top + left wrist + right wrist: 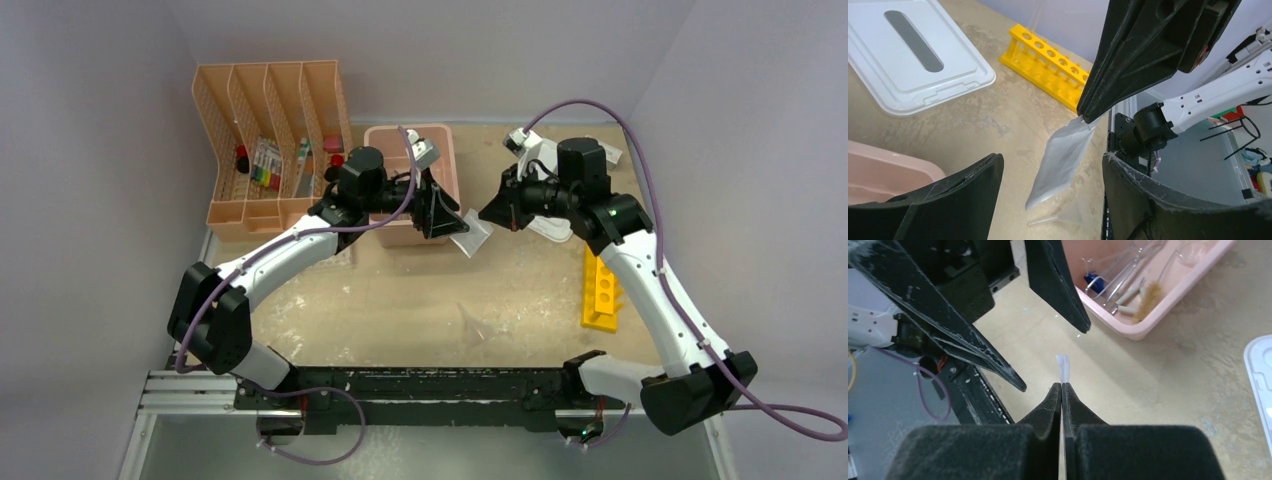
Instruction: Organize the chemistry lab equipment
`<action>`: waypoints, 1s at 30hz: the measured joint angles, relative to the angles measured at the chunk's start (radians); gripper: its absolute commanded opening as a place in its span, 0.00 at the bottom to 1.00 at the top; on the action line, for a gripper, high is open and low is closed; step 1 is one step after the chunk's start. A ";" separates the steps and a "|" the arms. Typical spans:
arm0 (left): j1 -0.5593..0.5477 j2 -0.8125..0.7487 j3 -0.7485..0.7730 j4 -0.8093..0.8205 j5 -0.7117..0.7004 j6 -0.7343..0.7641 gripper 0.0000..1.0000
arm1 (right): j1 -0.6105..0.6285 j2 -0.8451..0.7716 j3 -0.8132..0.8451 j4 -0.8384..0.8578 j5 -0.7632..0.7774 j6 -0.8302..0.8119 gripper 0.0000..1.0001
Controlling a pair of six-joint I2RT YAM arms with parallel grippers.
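– Above the tabletop [400,300], between the two arms, what is hanging there?

– The small clear bag [1063,160]. The right tool [1062,386] has its jaws pressed fully together on the bag's top corner. The bag hangs down from it, off the surface.

– And the left tool [458,218]?

– Spread wide, holding nothing. Its tips face the right tool's. From its wrist camera the bag dangles in the gap between its two fingers [948,200]; whether either one touches the bag I cannot tell.

– Where is that against the pink bin [1158,315]?

– Just beside its near right corner. Metal forceps [1120,275] and a brush [1148,292] lie inside the bin.

– What else is around?

– The yellow holed rack [1048,60] sits on the tabletop to the right, well apart from the bag. The white lid [913,60] lies flat behind the right arm. A clear funnel [1070,214] lies on its side nearer the arm bases. The peach organizer [270,140] stands at the back left.
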 measured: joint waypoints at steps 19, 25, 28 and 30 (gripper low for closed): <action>-0.010 0.091 0.025 -0.047 0.200 0.078 0.10 | 0.000 0.065 0.081 -0.050 -0.172 -0.038 0.00; -0.005 0.091 0.047 -0.085 0.240 0.106 0.00 | 0.000 0.067 0.084 -0.042 -0.124 -0.035 0.01; 0.011 0.091 0.055 -0.122 0.229 0.130 0.00 | 0.001 0.067 0.084 -0.034 -0.057 -0.016 0.50; 0.031 0.091 0.056 -0.145 0.211 0.140 0.00 | 0.001 0.067 0.084 -0.034 -0.005 0.007 0.63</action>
